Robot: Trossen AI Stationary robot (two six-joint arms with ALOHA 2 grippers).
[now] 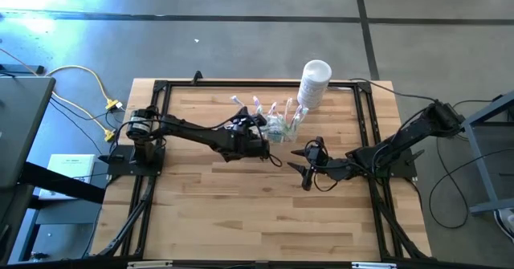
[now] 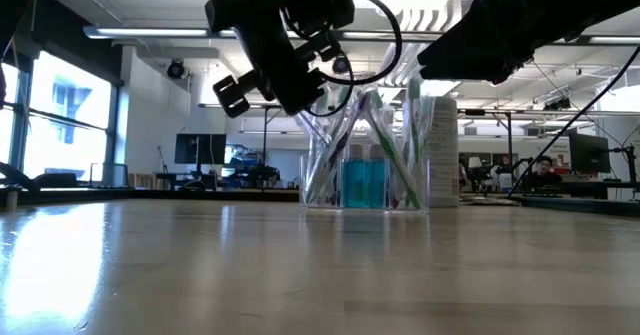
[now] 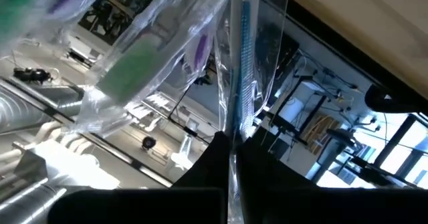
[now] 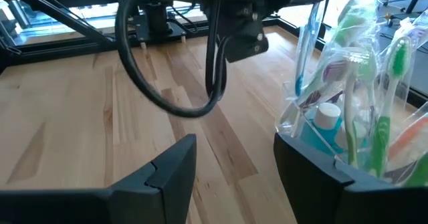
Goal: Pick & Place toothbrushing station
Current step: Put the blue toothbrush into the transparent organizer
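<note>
The toothbrushing station is a small clear plastic holder with several packaged toothbrushes and two blue bottles in it. Its base stands on the wooden table at mid-back. My left gripper reaches in from the table's left and is shut on a packaged toothbrush above the holder's left side. My right gripper hovers open just right of and nearer than the holder, which shows beyond its right finger; nothing is between its fingers. My left gripper pinches a blue toothbrush in its clear wrapper between its two fingers. The fingers come almost level from the table's left. The holder stands upright with its base on the table.
A white cylindrical container stands upright at the table's far edge, right of the holder. A black frame runs around the tabletop. The near half of the table is bare wood.
</note>
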